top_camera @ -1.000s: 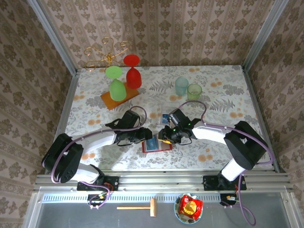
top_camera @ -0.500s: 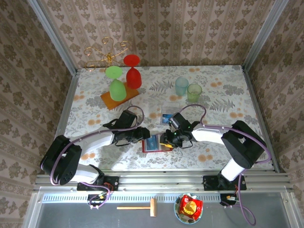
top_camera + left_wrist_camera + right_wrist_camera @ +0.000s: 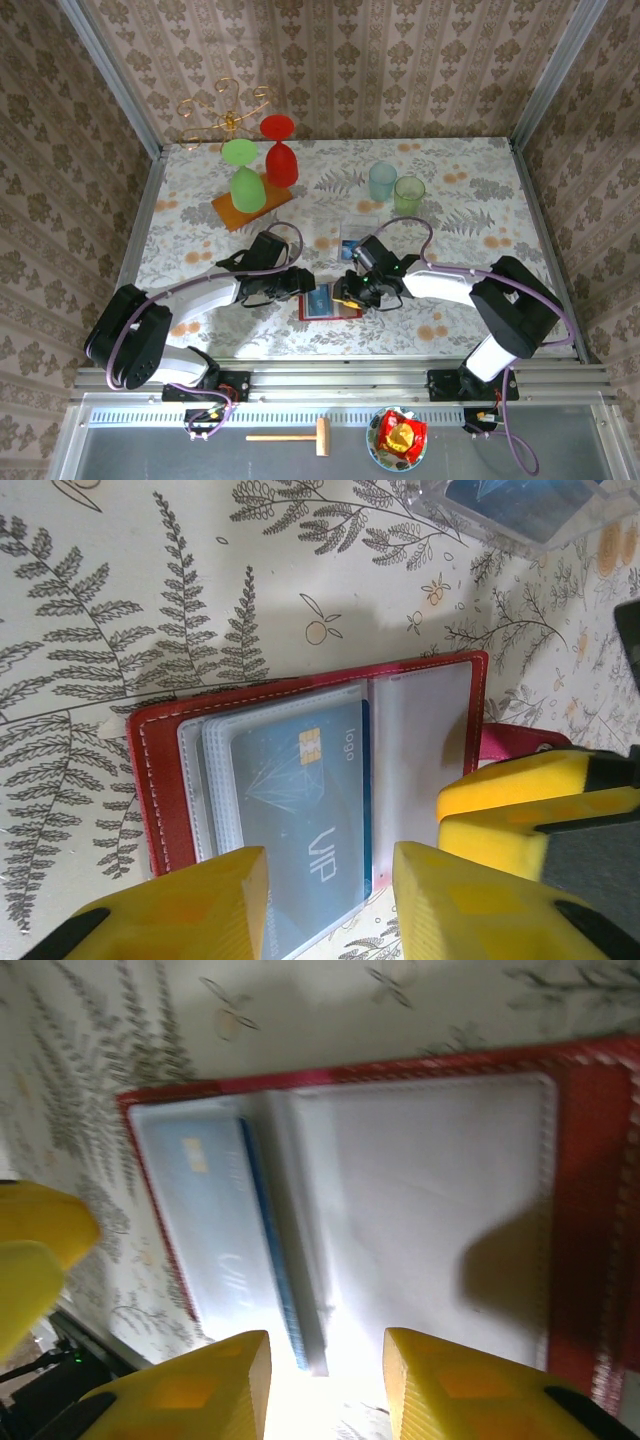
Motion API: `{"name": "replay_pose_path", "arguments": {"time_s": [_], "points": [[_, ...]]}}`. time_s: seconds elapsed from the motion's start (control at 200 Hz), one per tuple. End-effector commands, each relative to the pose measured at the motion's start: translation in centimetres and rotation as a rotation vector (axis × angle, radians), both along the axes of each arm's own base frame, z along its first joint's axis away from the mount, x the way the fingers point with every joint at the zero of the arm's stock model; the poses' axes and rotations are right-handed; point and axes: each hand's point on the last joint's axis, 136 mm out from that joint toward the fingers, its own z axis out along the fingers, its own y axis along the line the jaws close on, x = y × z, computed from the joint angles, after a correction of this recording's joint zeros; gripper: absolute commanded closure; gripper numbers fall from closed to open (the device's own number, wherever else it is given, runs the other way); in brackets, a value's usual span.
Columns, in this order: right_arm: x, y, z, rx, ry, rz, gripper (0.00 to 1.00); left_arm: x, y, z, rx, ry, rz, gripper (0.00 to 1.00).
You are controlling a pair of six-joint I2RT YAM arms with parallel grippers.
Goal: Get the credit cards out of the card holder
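The card holder lies open and flat on the table, directly under both grippers. The left gripper hangs over the half with the stacked clear pockets, its fingers apart and nothing clamped between them. The right gripper hangs over the other half, also parted and empty. One of its tips is close to the red side tab, but I cannot tell whether they touch.

A blue card sits in the top pocket, just ahead of the left gripper, with its near end reaching into the gap between the fingers. Its long edge runs along the fold.

The card is probably light, thin, stiff and slick, and the soft sleeve may cling to it. Lying flat, it gives no way to get underneath. The best hold is likely a pinch across its thickness at the edge by the fold. The holder is light too and would likely come along unless the right gripper pins the red cover
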Motion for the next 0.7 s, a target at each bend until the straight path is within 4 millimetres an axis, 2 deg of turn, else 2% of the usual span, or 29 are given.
{"name": "replay_pose_path", "arguments": {"time_s": [0.0,0.24,0.695], "points": [[0.9,0.9,1.6,0.02,-0.038,0.009,0.65,-0.2,0.1,-0.4,0.002,0.006,-0.019,0.63],[1.6,3.1,1.9,0.087,-0.019,0.046,0.65,-0.7,0.6,-2.0,0.024,0.038,-0.003,0.65],[1.9,4.2,0.8,0.108,0.013,0.061,0.66,-1.2,1.2,-3.5,0.046,0.075,0.002,0.64]]}}
